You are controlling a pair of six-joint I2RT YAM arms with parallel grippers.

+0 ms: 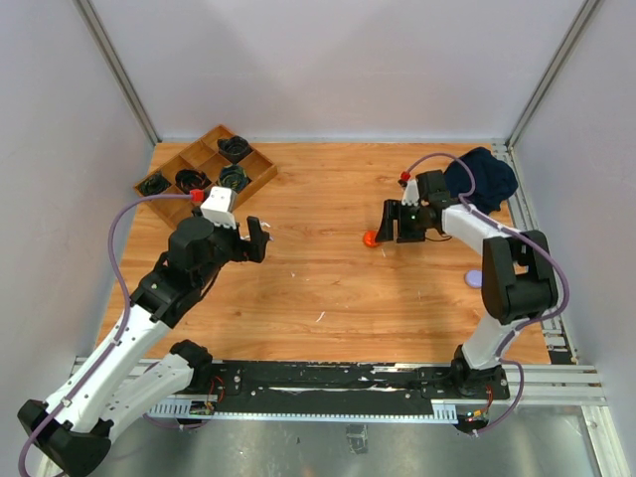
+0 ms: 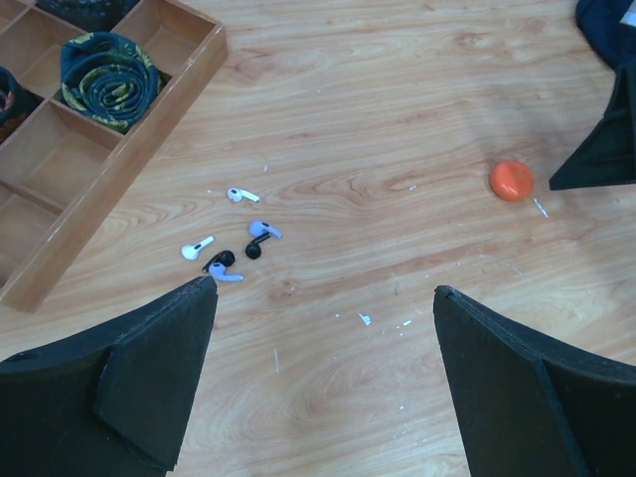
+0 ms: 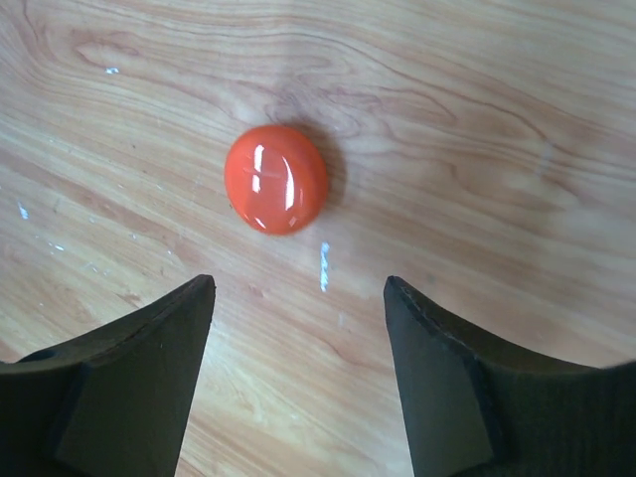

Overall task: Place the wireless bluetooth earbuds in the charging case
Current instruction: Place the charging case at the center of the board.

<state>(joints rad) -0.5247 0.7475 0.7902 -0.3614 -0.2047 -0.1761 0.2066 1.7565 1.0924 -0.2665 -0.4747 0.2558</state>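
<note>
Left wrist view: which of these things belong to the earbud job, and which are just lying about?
Job:
- earbuds, six loose on the table, white and dark/lavender
- orange round case, further right

Lying about:
- wooden tray
- rolled patterned fabric in three compartments
- dark blue cloth, at the top right corner

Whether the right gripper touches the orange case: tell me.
Apart. The right wrist view shows the orange case ahead of the open right gripper, bare wood between it and both fingers.

Glossy orange case [image 3: 275, 179]; earbuds [image 2: 263, 230] white, lavender, black (one perhaps dark blue).
</note>
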